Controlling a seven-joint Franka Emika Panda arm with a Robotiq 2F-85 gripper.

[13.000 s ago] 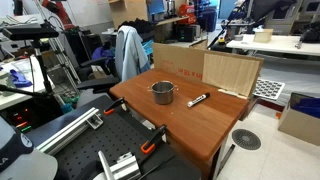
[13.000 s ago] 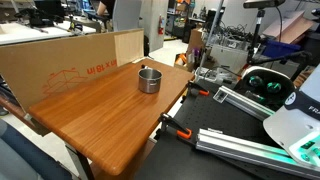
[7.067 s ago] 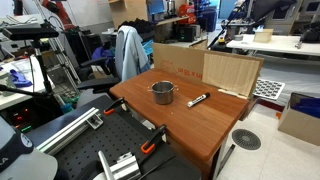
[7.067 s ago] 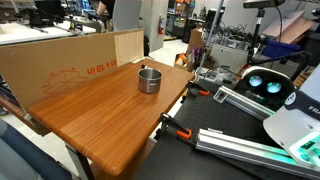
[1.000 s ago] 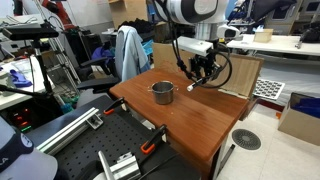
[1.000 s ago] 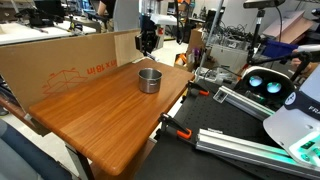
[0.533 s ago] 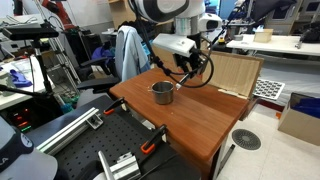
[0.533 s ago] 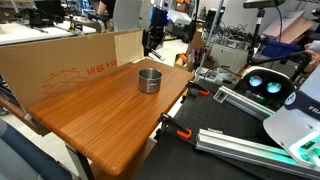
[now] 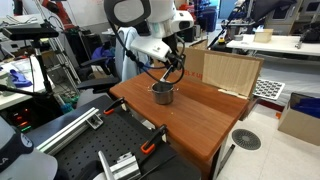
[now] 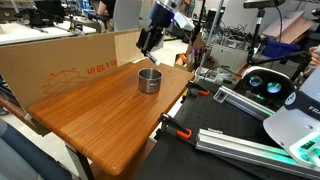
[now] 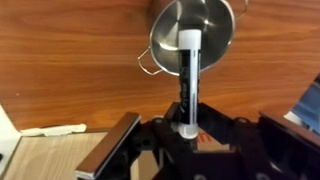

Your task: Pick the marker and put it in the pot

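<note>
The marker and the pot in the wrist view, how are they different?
The marker is long, thin and black with a white end; the pot is round, wide and shiny silver. The marker is clamped in the gripper, up off the wood; the pot stands on the wooden table. The pot has little side handles; the marker has none.

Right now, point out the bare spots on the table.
The table is bare between the pot, the cardboard and its front edge. Crowded only around the pot, where the gripper holds the marker.
</note>
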